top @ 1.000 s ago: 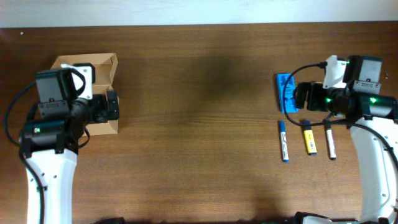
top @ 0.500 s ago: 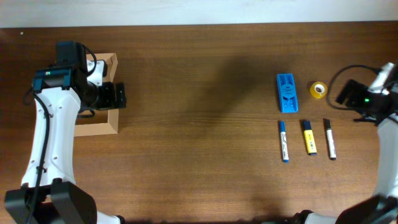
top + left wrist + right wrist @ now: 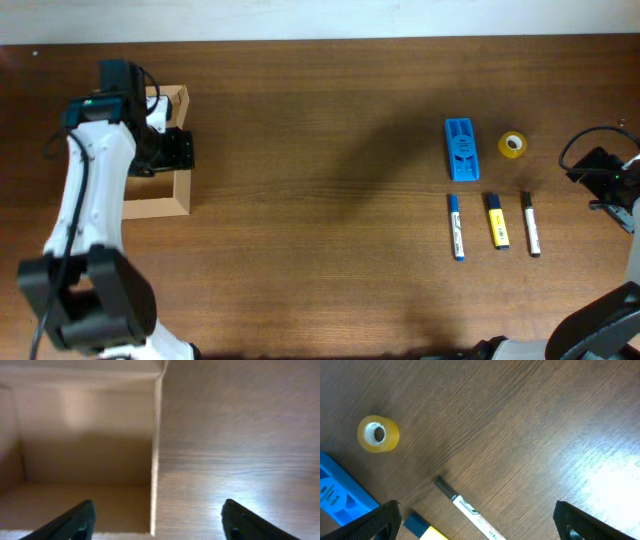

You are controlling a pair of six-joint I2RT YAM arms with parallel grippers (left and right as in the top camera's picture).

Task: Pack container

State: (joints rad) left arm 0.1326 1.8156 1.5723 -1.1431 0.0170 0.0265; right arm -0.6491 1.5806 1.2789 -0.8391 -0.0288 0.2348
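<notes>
The container (image 3: 152,207), a small open brown cardboard box, sits at the table's left end. My left gripper (image 3: 180,150) hangs over its right wall. In the left wrist view the box's pale wall edge (image 3: 156,450) runs between the two dark fingers (image 3: 75,522), which stand wide apart and touch nothing; the box inside looks bare. My right gripper (image 3: 598,172) is at the far right edge, open (image 3: 480,525) to the right of a black-capped white marker (image 3: 470,510). A blue marker (image 3: 455,226), yellow marker (image 3: 497,220) and the white marker (image 3: 530,223) lie side by side.
A flat blue plastic case (image 3: 461,149) and a yellow tape roll (image 3: 513,144) lie just behind the markers. Both also show in the right wrist view, the tape roll (image 3: 378,434) and the case (image 3: 340,495). Brown wood table spans between box and markers.
My right arm has pulled back to the right edge, uncovering the tape roll and the blue case. My left arm has come down over the box.
</notes>
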